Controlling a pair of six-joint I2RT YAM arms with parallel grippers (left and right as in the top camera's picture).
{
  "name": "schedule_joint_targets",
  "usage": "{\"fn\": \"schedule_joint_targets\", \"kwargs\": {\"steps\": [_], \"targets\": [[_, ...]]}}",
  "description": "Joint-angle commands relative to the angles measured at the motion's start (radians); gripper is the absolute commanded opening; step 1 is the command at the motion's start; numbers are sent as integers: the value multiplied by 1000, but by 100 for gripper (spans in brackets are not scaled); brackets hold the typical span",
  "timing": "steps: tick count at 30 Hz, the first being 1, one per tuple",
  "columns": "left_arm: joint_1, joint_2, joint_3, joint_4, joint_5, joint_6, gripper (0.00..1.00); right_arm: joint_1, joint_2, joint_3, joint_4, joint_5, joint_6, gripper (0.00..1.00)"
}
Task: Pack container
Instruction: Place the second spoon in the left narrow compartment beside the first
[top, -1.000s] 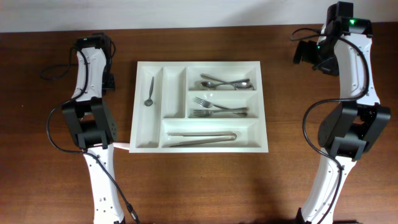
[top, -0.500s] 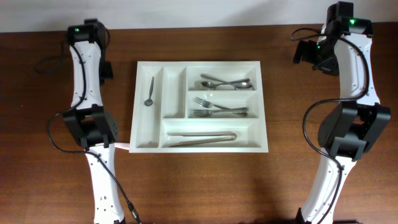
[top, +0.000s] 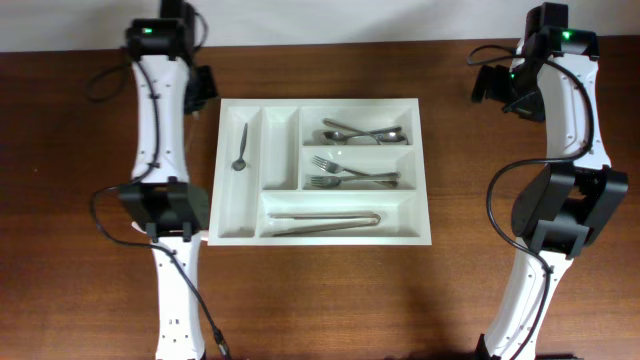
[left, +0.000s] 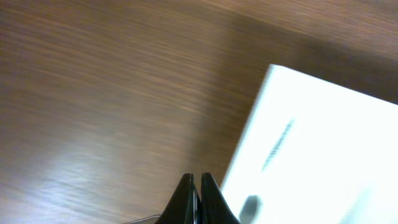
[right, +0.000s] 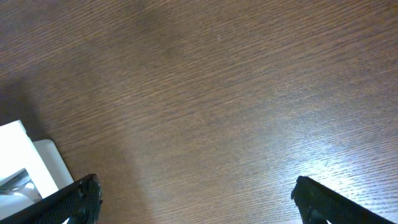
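A brown wooden bench (top: 320, 300) carries everything. The left wrist view is blurred: the container (left: 323, 143) is only a white shape at the right, and the left tool (left: 194, 186) has its tips pressed together on a thin utensil. The right wrist view cuts the container to a white corner at lower left, and the right tool (right: 196, 193) is spread wide. Overhead, the container lies at frame centre. A small spoon (top: 240, 148) is in its leftmost narrow compartment, with spoons (top: 362, 132), forks (top: 350, 174) and tongs (top: 325, 220) in the long ones.
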Motion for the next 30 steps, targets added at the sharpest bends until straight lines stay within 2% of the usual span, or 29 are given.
{"fn": "schedule_joint_targets", "kwargs": {"steps": [1, 8, 18, 24, 26, 27, 28, 30], "targets": [[-48, -37, 21, 7, 19, -77, 2, -2, -37, 16, 0, 2, 12, 99], [-108, -37, 21, -3, 18, -182, 2, -2, -37, 16, 0, 2, 11, 99], [-121, -35, 19, -6, 21, -479, 2, -2, -37, 16, 0, 2, 11, 99], [-123, -34, 4, 13, 29, -513, 2, -2, -37, 16, 1, 2, 11, 99], [-123, -34, 2, 15, 35, -513, 25, -2, -37, 16, 1, 2, 12, 99], [-123, -34, 2, 16, 35, -513, 44, -2, -37, 16, 0, 2, 11, 99], [-123, -34, 2, 18, 35, -512, 56, -2, -37, 16, 0, 2, 11, 99], [-123, -34, 2, 21, 35, -512, 62, -2, -37, 16, 1, 2, 11, 99]]}}
